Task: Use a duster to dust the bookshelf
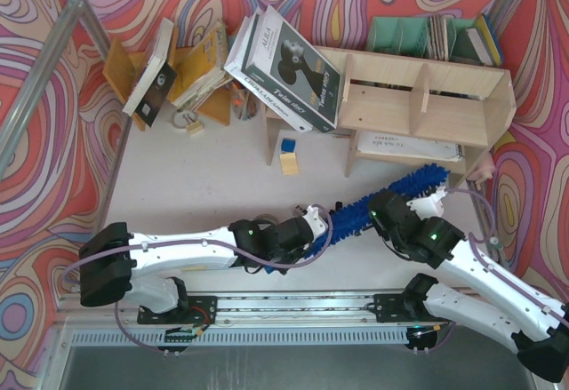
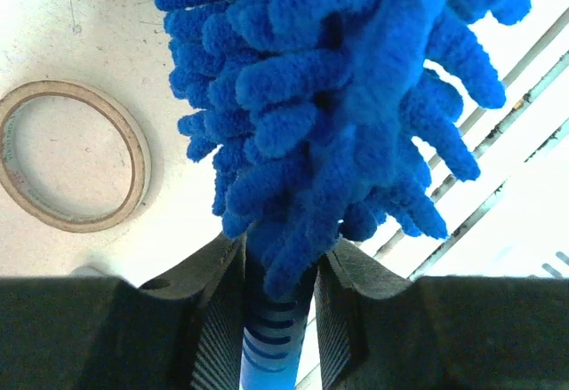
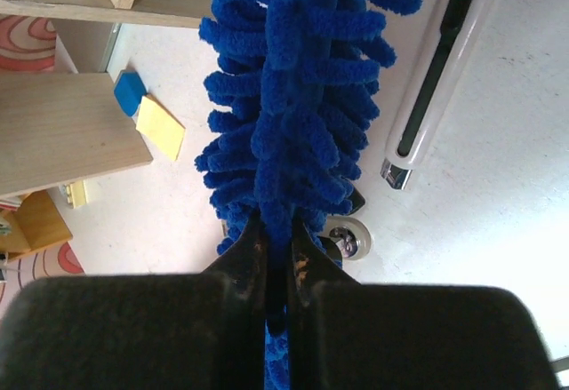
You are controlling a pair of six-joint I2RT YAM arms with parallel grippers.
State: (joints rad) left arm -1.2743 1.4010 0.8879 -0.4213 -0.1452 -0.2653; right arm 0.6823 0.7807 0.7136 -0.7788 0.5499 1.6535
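The duster (image 1: 416, 179) is bright blue and fluffy and lies slantwise above the table in front of the bookshelf (image 1: 418, 97), tip toward the lower tier. My left gripper (image 1: 316, 226) is shut on the ribbed blue handle (image 2: 271, 323) at its near end. In the left wrist view the duster's fringe (image 2: 338, 97) fills the picture above the left gripper (image 2: 277, 266). My right gripper (image 1: 388, 209) is shut on the duster's fluffy middle. In the right wrist view the duster (image 3: 293, 97) runs up from the right gripper (image 3: 277, 239) toward the bookshelf's boards (image 3: 62, 132).
Large books (image 1: 289, 66) lean on the bookshelf's left end. An orange-brown rack (image 1: 191, 75) stands back left, a green file holder (image 1: 418, 35) behind the shelf. Blue (image 3: 131, 92) and yellow (image 3: 160, 126) blocks, a utility knife (image 3: 436, 79) and a tape ring (image 2: 71, 168) lie on the table.
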